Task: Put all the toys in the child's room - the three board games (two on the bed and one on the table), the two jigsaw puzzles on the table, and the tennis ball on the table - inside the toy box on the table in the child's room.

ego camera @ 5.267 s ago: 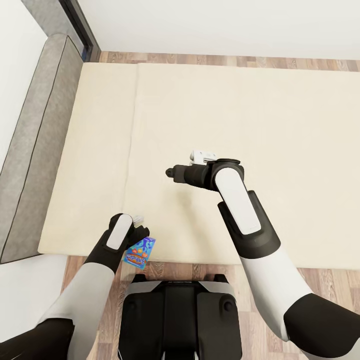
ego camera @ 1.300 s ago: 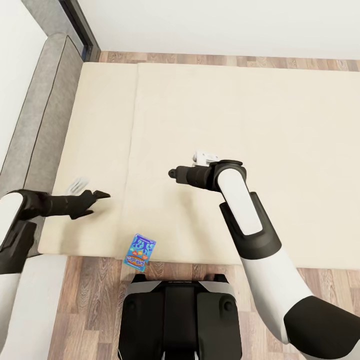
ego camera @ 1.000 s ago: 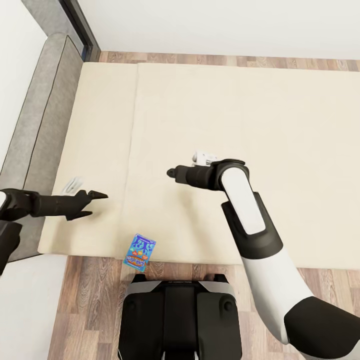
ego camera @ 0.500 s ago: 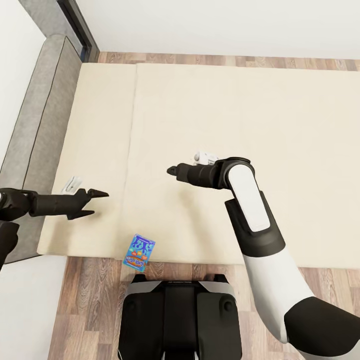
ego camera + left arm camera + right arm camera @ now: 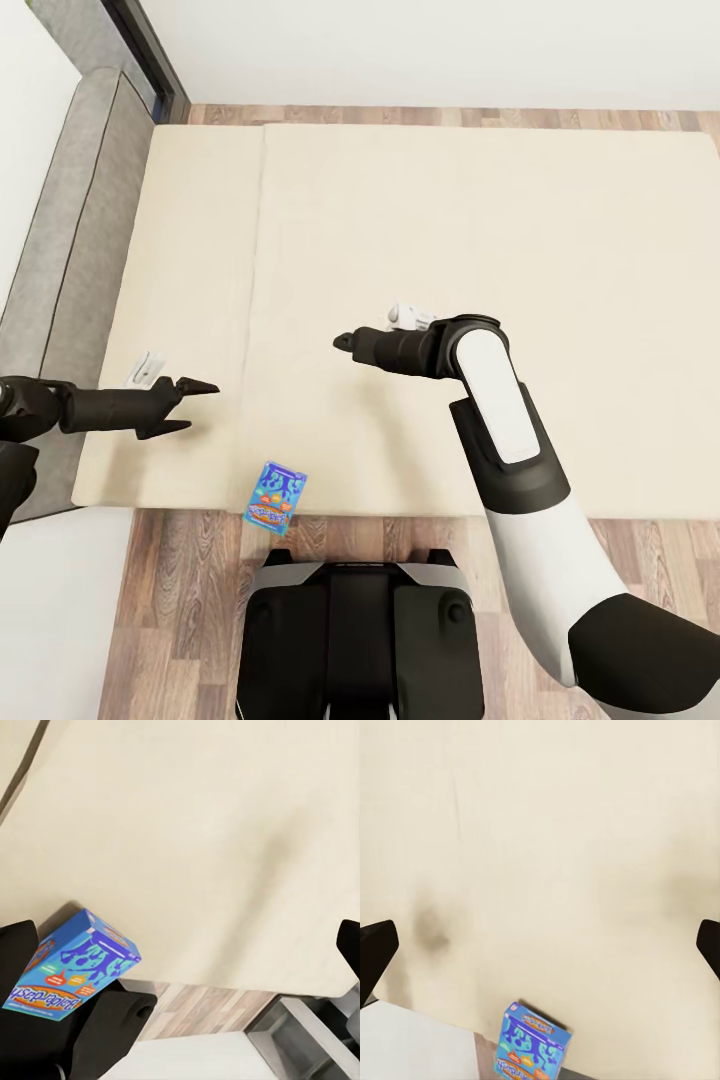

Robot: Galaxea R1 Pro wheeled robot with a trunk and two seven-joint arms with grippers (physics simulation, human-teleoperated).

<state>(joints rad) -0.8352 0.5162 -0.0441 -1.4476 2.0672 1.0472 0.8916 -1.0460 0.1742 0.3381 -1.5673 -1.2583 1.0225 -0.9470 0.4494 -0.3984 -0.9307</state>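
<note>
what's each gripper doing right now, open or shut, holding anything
Left gripper: open, empty, above the bed.
Right gripper: open, empty.
The blue board game lies at the bed's near edge, ungripped.

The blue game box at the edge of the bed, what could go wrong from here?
The blue game box lies at the bed's near edge, partly over the wood floor, so a nudge could tip it off. The left gripper hangs open off to the side, not over the box, so a hasty grasp might miss. The right gripper hovers mid-bed, empty.
</note>
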